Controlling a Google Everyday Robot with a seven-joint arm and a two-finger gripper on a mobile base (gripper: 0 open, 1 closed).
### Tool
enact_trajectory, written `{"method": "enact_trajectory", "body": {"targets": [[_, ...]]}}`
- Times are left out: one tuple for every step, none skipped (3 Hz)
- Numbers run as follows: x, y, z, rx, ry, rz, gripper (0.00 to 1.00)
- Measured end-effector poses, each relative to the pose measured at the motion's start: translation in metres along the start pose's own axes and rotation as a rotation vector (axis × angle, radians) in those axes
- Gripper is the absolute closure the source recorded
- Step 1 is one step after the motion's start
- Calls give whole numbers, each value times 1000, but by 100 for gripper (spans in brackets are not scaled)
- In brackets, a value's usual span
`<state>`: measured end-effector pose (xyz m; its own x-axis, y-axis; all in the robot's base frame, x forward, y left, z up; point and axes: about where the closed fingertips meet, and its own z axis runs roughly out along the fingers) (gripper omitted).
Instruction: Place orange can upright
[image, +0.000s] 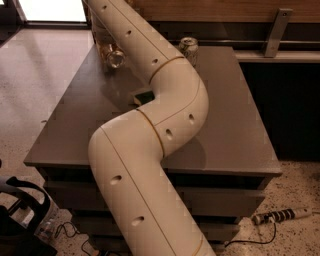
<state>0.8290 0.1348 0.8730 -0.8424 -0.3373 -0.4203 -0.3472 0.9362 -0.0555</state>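
The orange can (113, 56) is on its side just above the far left of the dark grey table (235, 115), its shiny silver end facing me. My gripper (103, 44) is at the end of the white arm (150, 125), right at the can, and is mostly hidden behind the arm. It holds the can.
A white-and-green can (189, 49) stands upright at the back middle of the table. A green-and-yellow sponge (143, 95) lies mid-table, partly hidden by the arm. A wooden wall and a metal bracket (274, 31) are behind. A power strip (280, 216) lies on the floor at right.
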Motion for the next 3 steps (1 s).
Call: {"method": "enact_trajectory", "body": {"targets": [[-11,-10,-21,3,-59,-18,100],[-22,-21,-39,-18,-129,-47,100],[-28,-31,-55,-48,-208,-83,100]]}}
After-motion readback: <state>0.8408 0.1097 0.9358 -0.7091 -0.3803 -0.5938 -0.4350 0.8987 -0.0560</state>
